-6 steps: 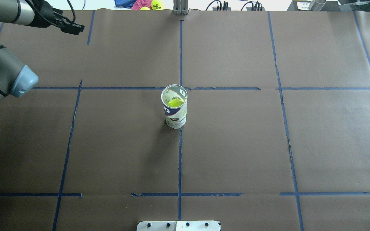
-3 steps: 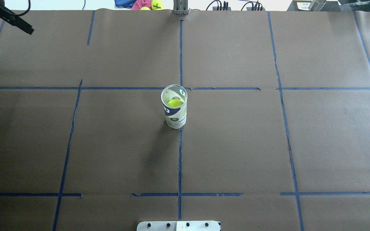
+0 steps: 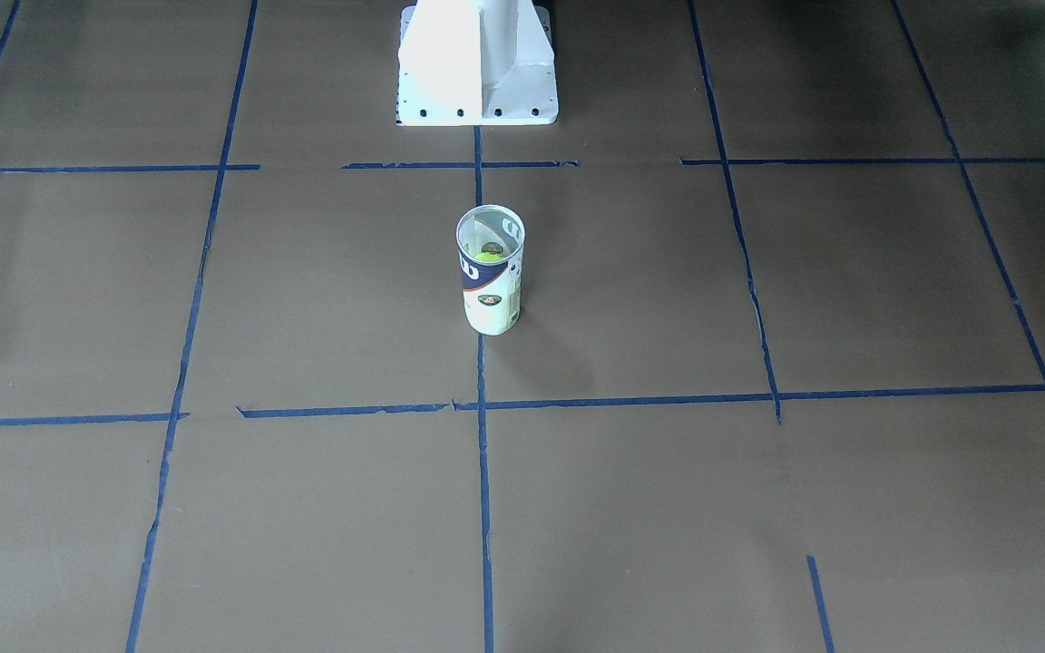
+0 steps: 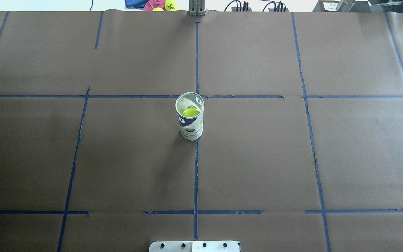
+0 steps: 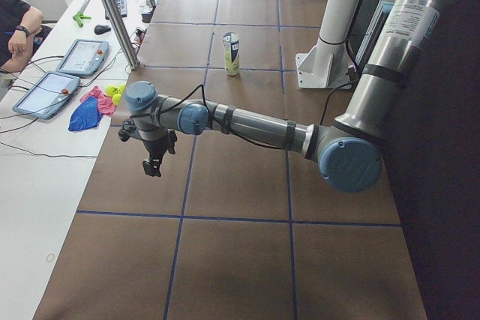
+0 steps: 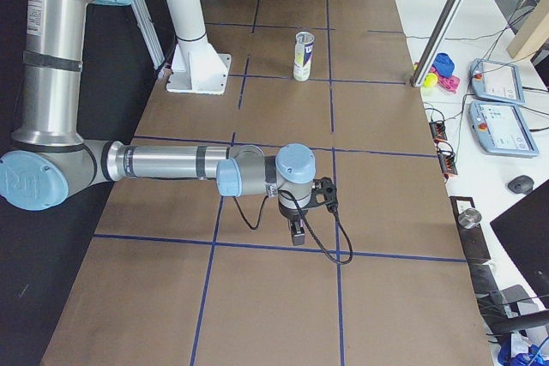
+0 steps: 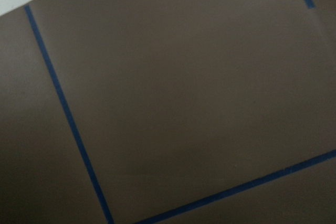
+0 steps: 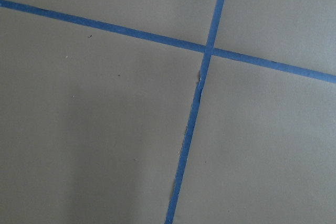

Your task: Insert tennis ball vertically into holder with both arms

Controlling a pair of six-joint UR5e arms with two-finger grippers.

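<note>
In the front-facing view the holder [image 3: 491, 272] stands upright near the middle of the table [image 3: 214, 299]. It sits on a line of blue tape [image 3: 483, 472] with its mouth up. The tennis ball [image 3: 487, 257] is already inside it, below the silvery rim. The white pedestal base [image 3: 477, 63] stands behind the holder and apart from it. No gripper shows here.

The overhead view looks down the holder's vertical long axis, and the yellow-green ball shows through the open mouth. Nothing hovers over the can. A black sliver at the left edge is too small to identify.

In the exterior left view the left gripper [image 5: 153, 164] hangs pointing down over the table's left end. The holder lies well apart from it, toward the table's middle. The fingers are spread wide.

In the exterior right view the right gripper [image 6: 298, 233] hangs the same way over the opposite end, also well apart from the holder. The spread of its fingers cannot be told.

Both wrist views show only table surface crossed by tape, with no fingers and no can.

The insertion looks done. Neither arm seems clearly nearer, and any return would have to run inward toward the centre.
</note>
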